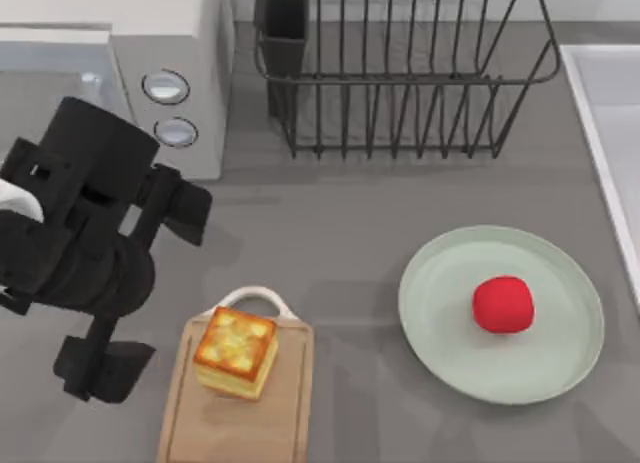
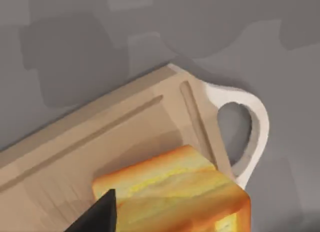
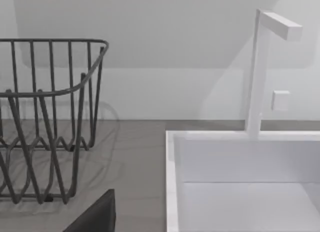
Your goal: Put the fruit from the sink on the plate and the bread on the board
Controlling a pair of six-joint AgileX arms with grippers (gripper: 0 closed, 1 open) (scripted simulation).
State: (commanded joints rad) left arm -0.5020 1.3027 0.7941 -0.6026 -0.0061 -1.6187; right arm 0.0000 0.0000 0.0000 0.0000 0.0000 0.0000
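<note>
While fruit (image 1: 502, 304) tops plate (image 1: 440, 333), bread (image 1: 236, 351) (toasted) tops board (image 1: 215, 423).

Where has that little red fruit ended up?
In the top view the fruit sits on the mint-green plate, at the table's right side, just left of the sink.

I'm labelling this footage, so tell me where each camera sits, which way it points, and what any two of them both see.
Top view: above the table, looking down at the bread on the board, the fruit on the plate, and the left arm at the table's left.
Left wrist view: on the left arm, aimed down at bread and board; a dark claw tip shows.
Right wrist view: on the right arm, facing the sink, tap and dish rack.
Top and left wrist views share bread and board.
</note>
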